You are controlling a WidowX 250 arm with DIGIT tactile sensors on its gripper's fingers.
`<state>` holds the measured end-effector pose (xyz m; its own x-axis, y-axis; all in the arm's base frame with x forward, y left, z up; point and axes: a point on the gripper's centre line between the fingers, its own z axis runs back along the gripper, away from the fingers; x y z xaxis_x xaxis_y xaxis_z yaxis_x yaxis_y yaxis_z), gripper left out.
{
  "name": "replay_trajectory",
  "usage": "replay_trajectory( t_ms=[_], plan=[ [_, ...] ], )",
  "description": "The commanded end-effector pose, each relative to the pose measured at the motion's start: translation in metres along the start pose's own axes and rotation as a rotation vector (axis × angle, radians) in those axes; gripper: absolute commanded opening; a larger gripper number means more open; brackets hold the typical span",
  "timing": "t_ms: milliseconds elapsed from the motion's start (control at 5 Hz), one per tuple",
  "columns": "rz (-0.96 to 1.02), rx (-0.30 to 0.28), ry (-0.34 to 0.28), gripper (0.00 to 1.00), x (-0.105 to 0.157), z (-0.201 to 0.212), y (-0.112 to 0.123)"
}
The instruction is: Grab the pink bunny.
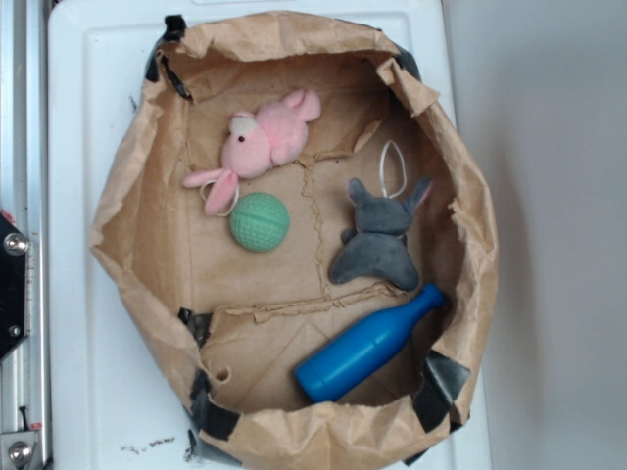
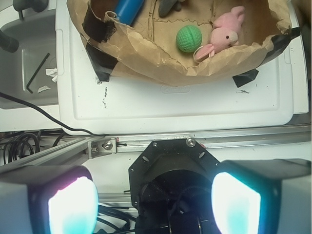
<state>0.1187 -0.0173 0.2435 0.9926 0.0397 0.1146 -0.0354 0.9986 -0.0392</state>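
From my remote station: the pink bunny (image 1: 263, 145) lies on its side in the upper left of the brown paper tub (image 1: 127, 196), one ear touching the green ball (image 1: 260, 221) just below it. A grey plush animal (image 1: 380, 240) sprawls to the right, with a blue bottle (image 1: 367, 346) slanted beneath it. The tub sits on a white lid (image 2: 170, 105). In the wrist view my gripper (image 2: 153, 202) hangs well clear of the tub — fingers (image 2: 234, 202) spread wide, holding nothing.
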Motion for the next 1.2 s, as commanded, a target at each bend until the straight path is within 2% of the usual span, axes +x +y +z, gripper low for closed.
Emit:
replay_trajectory(
  t_ms=[0,200,400,600,800,1000],
  plan=[
    [0.000,0.000,0.000,1.00,0.000,0.000,0.000],
    [0.014,-0.023,-0.057,1.00,0.047,-0.008,0.000],
    [0.028,-0.020,-0.116,1.00,0.094,-0.015,0.002],
    [-0.032,-0.012,-0.190,1.00,0.108,-0.020,0.008],
    [-0.249,-0.190,-0.218,1.00,0.124,-0.015,0.018],
    [-0.249,-0.190,-0.218,1.00,0.124,-0.015,0.018]
  ],
)
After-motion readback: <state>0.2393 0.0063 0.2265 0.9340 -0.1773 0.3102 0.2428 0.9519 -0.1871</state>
